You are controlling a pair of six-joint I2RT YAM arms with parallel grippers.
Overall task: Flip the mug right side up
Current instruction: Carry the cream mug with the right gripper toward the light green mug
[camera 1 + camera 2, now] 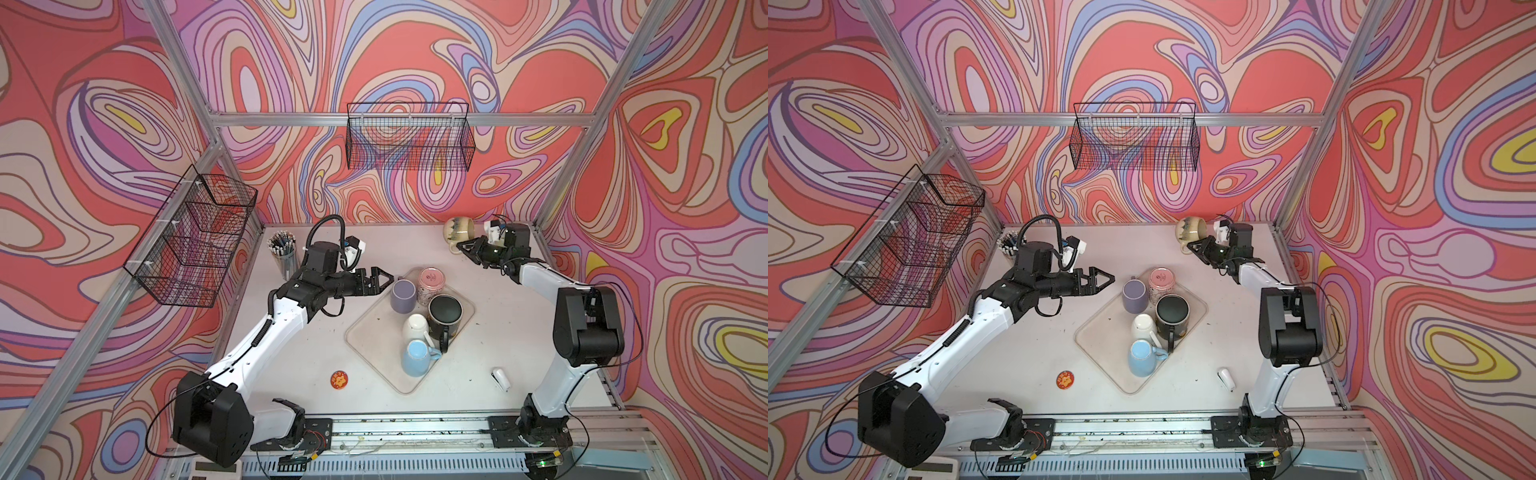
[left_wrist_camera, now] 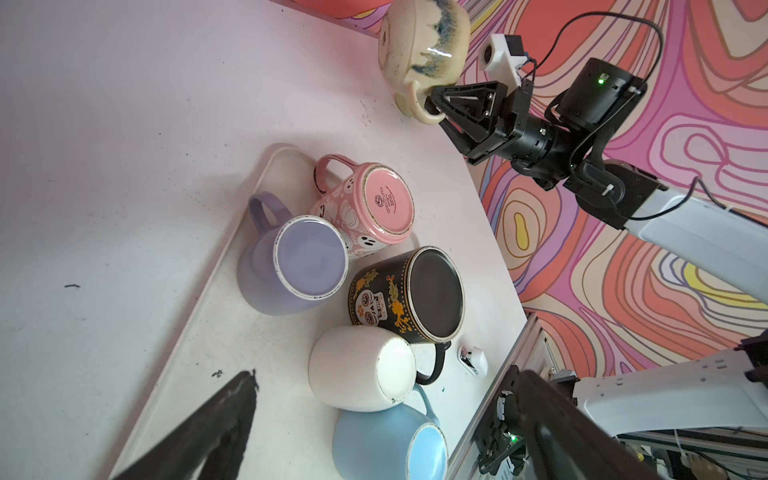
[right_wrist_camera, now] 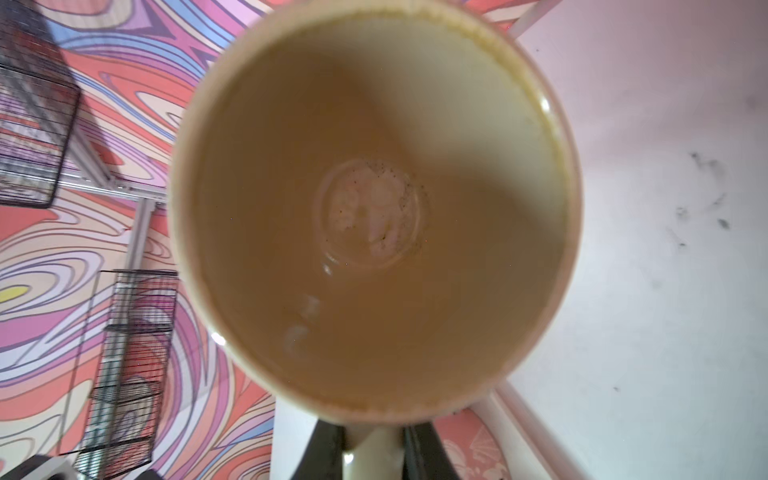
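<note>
Presently the cream mug point(image 1: 457, 230) is pinched by its handle point(image 2: 412, 107) between the jaws of the right gripper point(image 1: 463, 248), its body just beyond the tips and its mouth facing back along them. It is best rolled slowly and its base lowered flat before release. The left gripper point(image 1: 387, 281) is spread and empty.

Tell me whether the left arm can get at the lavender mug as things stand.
Probably yes: the left end effector hovers open just beside the lavender mug, nothing between them, though the pink mug crowds its far side.
</note>
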